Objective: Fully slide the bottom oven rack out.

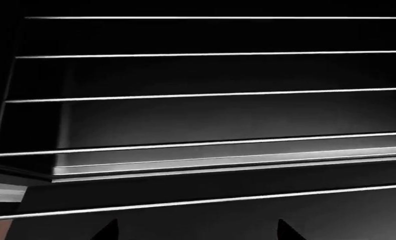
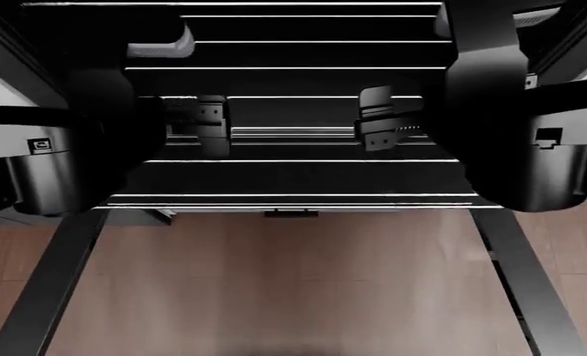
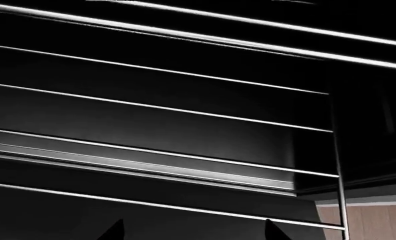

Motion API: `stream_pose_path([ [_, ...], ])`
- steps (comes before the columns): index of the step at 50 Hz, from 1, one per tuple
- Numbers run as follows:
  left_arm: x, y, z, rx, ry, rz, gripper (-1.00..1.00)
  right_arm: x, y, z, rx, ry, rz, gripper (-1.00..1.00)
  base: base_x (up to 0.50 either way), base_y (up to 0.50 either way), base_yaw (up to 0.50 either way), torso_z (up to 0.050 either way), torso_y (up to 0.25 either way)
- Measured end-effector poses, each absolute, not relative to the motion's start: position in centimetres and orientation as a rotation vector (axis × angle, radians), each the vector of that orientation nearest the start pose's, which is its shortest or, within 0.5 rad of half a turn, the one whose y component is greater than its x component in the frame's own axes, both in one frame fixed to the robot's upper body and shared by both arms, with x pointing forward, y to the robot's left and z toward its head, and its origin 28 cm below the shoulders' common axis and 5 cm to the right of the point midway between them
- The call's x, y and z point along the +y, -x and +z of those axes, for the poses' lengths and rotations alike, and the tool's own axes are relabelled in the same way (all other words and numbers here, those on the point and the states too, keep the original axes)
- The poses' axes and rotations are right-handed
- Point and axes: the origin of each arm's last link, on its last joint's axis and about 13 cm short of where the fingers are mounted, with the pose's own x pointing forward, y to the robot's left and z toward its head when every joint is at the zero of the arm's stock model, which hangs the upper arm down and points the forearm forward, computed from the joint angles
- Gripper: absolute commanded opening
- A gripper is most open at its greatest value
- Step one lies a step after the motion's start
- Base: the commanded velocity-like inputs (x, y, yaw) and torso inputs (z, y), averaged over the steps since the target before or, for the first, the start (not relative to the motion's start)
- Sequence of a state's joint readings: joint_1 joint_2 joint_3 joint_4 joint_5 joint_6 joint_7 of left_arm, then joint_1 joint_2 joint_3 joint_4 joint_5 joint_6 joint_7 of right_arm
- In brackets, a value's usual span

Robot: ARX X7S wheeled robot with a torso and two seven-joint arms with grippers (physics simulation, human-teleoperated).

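Observation:
The bottom oven rack point(image 2: 293, 196), thin silver rods in a wire frame, lies below both arms, its front rod over the inner edge of the open oven door point(image 2: 47, 297). My left gripper point(image 2: 196, 126) and right gripper point(image 2: 387, 122) hover just above its rods, side by side. In the left wrist view the rods point(image 1: 205, 95) run across, and the gripper point(image 1: 196, 232) shows two fingertips wide apart with nothing between. The right wrist view shows the same rack point(image 3: 158, 110) and an open, empty gripper point(image 3: 190, 231). The black oven cavity point(image 2: 304, 30) lies beyond.
The door's glass point(image 2: 293, 289) lies flat and shows the wooden floor through it, between dark side rails. Brighter rods point(image 3: 265, 47) above may belong to a second rack. My bulky forearms point(image 2: 47, 163) point(image 2: 531, 156) flank the rack.

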State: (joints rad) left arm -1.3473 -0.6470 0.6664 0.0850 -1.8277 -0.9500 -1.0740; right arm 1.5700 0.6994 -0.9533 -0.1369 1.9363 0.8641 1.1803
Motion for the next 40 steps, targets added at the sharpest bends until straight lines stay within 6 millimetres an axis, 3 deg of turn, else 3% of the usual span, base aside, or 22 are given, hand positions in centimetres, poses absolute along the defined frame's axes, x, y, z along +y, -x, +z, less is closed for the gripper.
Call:
stream_pose_path([
  [18,21.4,-28.1,29.1,0.371,0.017,-0.087,1.0,-8.7,-28.1,30.8,0.351,0.134,0.035,1.0,0.0,0.0,0.0,0.0,0.0],
  [40,21.5,-28.3,26.8,0.433,0.025,-0.079,1.0,-8.3,-28.9,27.0,0.439,0.127,0.026,1.0,0.0,0.0,0.0,0.0,0.0],
])
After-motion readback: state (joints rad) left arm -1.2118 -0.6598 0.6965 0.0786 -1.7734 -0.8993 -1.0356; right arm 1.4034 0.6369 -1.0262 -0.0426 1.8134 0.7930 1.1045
